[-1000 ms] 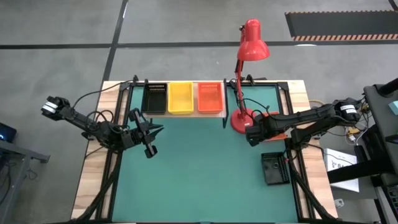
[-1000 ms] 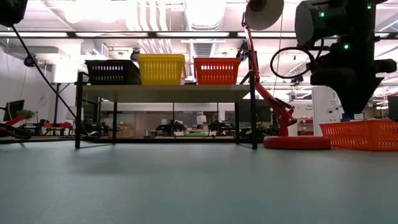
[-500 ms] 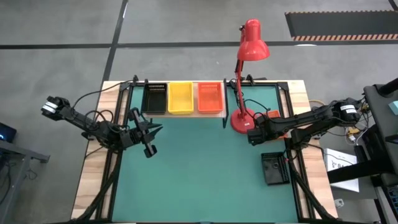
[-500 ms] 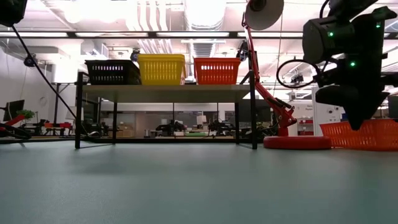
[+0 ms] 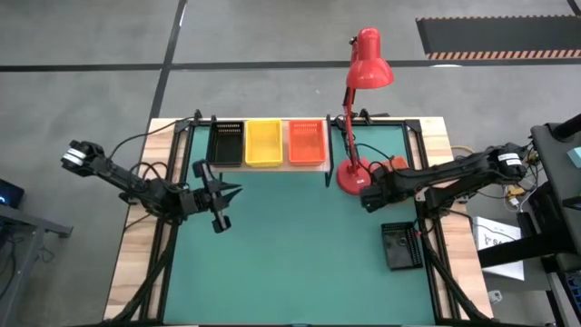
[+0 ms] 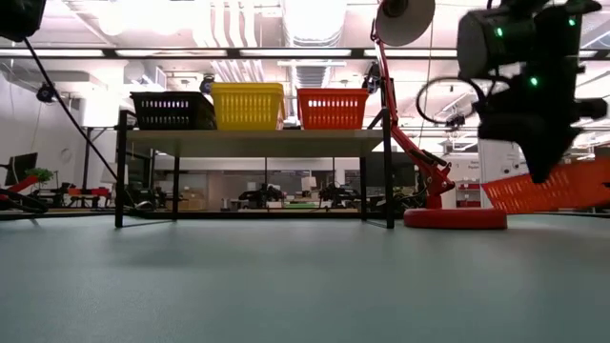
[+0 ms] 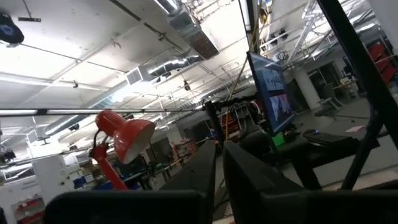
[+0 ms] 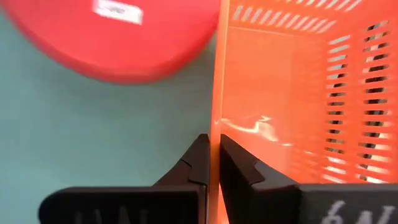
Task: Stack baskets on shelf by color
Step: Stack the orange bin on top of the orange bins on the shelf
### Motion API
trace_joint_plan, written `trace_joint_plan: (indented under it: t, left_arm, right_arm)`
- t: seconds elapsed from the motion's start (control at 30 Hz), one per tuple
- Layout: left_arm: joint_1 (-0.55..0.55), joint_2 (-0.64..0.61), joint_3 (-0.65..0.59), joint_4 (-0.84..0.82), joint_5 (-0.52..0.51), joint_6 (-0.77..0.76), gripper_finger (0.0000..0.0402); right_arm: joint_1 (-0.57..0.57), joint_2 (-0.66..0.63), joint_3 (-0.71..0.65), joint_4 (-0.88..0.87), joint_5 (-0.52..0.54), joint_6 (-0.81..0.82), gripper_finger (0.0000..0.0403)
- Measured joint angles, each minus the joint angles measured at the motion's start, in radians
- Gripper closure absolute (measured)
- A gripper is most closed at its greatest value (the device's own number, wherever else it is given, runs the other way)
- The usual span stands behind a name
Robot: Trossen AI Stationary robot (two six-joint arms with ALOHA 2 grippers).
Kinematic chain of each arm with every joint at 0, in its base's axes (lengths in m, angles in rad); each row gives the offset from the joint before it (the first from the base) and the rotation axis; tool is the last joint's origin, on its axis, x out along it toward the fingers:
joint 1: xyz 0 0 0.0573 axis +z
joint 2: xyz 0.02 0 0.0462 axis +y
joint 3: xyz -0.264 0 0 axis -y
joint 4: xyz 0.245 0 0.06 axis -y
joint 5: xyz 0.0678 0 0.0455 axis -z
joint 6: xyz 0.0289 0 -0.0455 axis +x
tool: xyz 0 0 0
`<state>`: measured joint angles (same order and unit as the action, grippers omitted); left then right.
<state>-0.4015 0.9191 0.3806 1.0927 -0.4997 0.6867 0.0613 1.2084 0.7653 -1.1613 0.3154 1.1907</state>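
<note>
Off the table (image 6: pixel 286 286) now: orange-red basket (image 6: pixel 553 187), right gripper (image 8: pixel 211 163).

Bright, even overhead light, glaring ceiling fixtures (image 6: pixel 305 19) (low view), blurred lamp base (image 8: pixel 124 37) close up.

Three baskets (image 5: pixel 265 143) on shelf (image 5: pixel 272 166)

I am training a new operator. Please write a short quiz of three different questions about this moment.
1. True or false: the right claw is shut on the wall of an orange-red basket.
2. The shelf holds baskets in which order, left to right in the low view?
A. black, yellow, orange-red
B. yellow, black, orange-red
3. Fill in: the held basket hangs tilted beside the red lamp's ____.

Key: 1 true; 2 A; 3 base.
</note>
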Motion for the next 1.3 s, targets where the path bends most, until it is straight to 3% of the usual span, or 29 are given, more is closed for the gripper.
trace_joint_plan:
  t: [0.3,0.57,0.87,1.3]
  left_arm:
    - [-0.004,0.085,0.099,0.000,0.002,-0.027,0.0386]
    - [-0.005,0.183,0.208,-0.001,0.004,-0.026,0.0386]
    - [-0.005,0.303,0.316,-0.001,0.043,-0.026,0.0386]
    - [-0.023,0.504,0.483,-0.001,0.048,-0.062,0.0386]
  right_arm:
    - [0.086,0.000,0.195,-0.079,0.044,-0.111,0.0390]
    - [0.236,0.005,0.322,-0.065,0.052,-0.240,0.0391]
    - [0.378,0.017,0.249,0.241,0.053,-0.396,0.0391]
    - [0.467,0.153,0.130,0.479,0.053,-0.498,0.0391]
